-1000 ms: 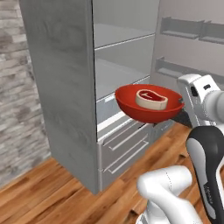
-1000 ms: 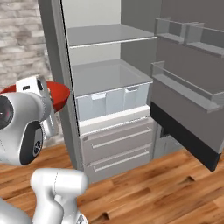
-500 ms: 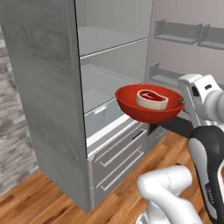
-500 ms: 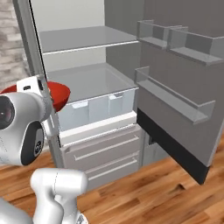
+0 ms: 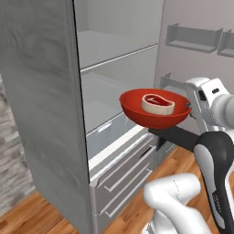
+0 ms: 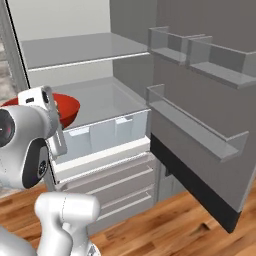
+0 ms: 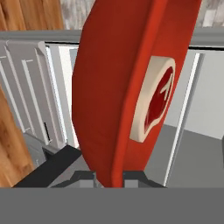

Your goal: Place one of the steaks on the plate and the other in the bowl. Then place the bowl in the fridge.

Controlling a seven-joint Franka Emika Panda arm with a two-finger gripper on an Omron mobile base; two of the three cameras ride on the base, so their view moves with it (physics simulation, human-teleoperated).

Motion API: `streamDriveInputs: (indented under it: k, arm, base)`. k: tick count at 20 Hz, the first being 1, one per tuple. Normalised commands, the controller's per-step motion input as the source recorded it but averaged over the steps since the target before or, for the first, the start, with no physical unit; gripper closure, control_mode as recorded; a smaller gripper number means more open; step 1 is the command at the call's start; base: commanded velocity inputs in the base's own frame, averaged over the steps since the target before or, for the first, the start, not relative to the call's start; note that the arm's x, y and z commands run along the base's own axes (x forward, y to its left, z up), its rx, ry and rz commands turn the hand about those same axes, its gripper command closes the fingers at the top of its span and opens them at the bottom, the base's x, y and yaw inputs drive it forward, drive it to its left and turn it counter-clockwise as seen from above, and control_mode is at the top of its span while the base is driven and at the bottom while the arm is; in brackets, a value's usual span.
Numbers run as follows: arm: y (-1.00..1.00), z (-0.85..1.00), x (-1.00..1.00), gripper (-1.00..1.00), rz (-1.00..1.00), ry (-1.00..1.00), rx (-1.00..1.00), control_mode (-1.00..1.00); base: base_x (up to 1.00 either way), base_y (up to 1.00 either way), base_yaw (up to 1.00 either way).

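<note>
Holding: the end effector (image 7: 109,177) is clamped on the rim of the red bowl (image 5: 155,109), level, in front of the open fridge (image 5: 50,114).
Left base view: the fat-rimmed steak (image 5: 157,104) lies in the bowl, right of the fridge's side wall.
Right base view: the fridge door (image 6: 200,115) swung wide, with bins; pale shelves and a clear drawer (image 6: 105,132) inside.
Hand view: the bowl seen edge-on.
Room: the middle shelf (image 6: 100,97) lies bare behind the bowl.
</note>
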Motion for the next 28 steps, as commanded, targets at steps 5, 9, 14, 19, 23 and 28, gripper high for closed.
streamDriveInputs:
  k: [5, 9, 14, 19, 23, 28]
  arm:
    - [0.0, 0.0, 0.0, 1.0, 0.0, 0.0, 0.0, 1.0]
    - [0.0, 0.0, 0.0, 1.0, 0.0, 0.0, 0.0, 1.0]
    - [0.0, 0.0, 0.0, 1.0, 0.0, 0.0, 0.0, 1.0]
    - [0.0, 0.0, 0.0, 1.0, 0.0, 0.0, 0.0, 1.0]
    - [0.0, 0.0, 0.0, 1.0, 0.0, 0.0, 0.0, 1.0]
    - [0.0, 0.0, 0.0, 1.0, 0.0, 0.0, 0.0, 1.0]
  base:
    - [0.4, -0.4, 0.0]
    - [0.43, -0.27, 0.01]
    - [0.36, -0.27, 0.09]
    - [0.3, -0.16, 0.14]
    - [0.49, -0.15, 0.14]
    - [0.6, -0.13, 0.14]
